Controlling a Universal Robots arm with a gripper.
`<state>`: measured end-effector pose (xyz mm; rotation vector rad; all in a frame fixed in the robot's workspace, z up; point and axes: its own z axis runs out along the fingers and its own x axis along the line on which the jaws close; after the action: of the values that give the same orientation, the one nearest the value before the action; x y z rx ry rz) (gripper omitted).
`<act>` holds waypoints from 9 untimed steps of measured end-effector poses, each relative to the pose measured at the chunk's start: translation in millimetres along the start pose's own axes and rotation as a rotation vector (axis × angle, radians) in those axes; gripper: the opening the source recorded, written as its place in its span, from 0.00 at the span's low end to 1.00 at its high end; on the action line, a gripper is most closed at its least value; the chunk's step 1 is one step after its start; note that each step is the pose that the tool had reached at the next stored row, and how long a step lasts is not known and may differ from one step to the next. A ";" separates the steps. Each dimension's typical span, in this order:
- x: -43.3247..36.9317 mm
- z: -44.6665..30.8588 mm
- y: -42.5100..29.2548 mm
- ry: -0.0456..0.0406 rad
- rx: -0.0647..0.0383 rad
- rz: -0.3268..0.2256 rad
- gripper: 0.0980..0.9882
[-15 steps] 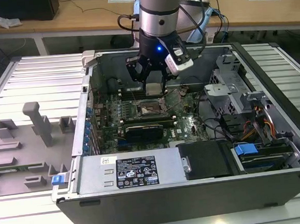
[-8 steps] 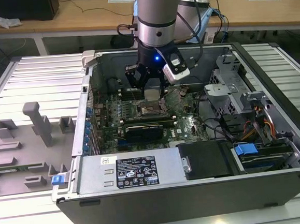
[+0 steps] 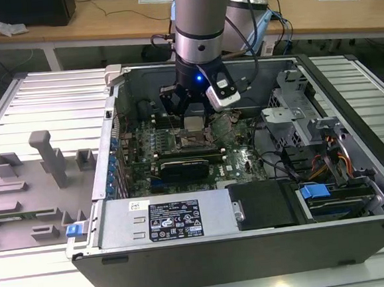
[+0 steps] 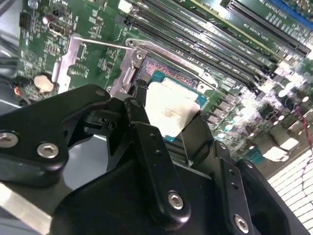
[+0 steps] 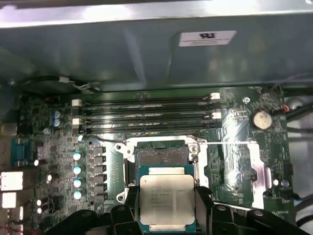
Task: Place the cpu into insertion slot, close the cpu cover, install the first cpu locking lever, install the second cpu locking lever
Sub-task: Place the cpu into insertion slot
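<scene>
— Cpu (image 5: 166,196): where, and gripped how?
— Pinched between the two black fingers (image 5: 130,203) of the claw (image 5: 166,205), metal top up, lying level. Shut only to the chip's width, pressing on two opposite edges. Likely done that way to spare the underside any touch and to hold the face square to the board.
— Seated yet?
— No, going by both wrist views. Hangs clear of the board, with the insertion slot (image 5: 161,155) just past the fingertips and lower down.
— Why so open, that slot?
— Looks deliberate. Pale contact centre bare, nothing folded over it, thin wire levers (image 5: 105,140) swung out to either side. Gives the chip a straight way down. Cpu cover: hard to pick out for sure among the grey metal plates beside the slot.
— Anything crowding the claw?
— Not much. Long memory slots (image 5: 146,115) farther out beyond the insertion slot, well apart from the fingers. Walls of the open computer case (image 3: 254,258) all round, yet with room to spare in the exterior view, arm standing upright above. Sensible for a part needing a flat, vertical drop.
— Stage of the job, then?
— First step under way, by the look of it: chip carried, not set; cover and both levers already open.
</scene>
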<state>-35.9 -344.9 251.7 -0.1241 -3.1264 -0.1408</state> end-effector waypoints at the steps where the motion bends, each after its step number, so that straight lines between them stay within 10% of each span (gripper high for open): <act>1: 0.0 0.1 0.0 -0.0015 0.000 0.016 0.50; 9: 0.0 1.3 -0.2 -0.0189 -0.003 0.211 0.50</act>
<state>-35.9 -345.0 250.5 -0.4548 -3.1052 -0.1419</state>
